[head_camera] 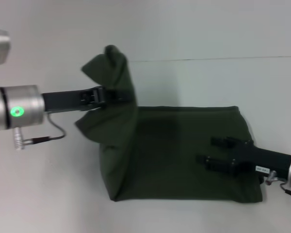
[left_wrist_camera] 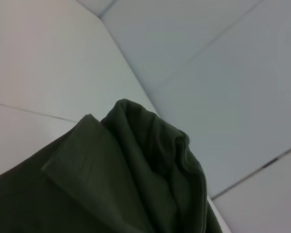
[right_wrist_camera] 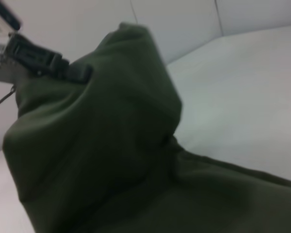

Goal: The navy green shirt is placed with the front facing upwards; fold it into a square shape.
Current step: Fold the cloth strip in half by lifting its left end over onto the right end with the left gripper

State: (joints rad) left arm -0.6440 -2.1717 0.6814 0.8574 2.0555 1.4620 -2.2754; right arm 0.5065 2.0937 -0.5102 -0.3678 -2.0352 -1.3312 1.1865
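Lifting off the pale bench (head_camera: 43,194) on the robot's left side, the navy green shirt (head_camera: 184,155) is a dark olive, plain-looking cloth whose left end rises in a crumpled peak, pinched in the clenched left hand (head_camera: 109,95); the rest lies flat in a rough rectangle toward the right. No lettering or label shows on the visible cloth. At the right, the right hand (head_camera: 218,153) rests on the flat part near the right edge, its two black fingers (head_camera: 223,142) spread apart and holding nothing.
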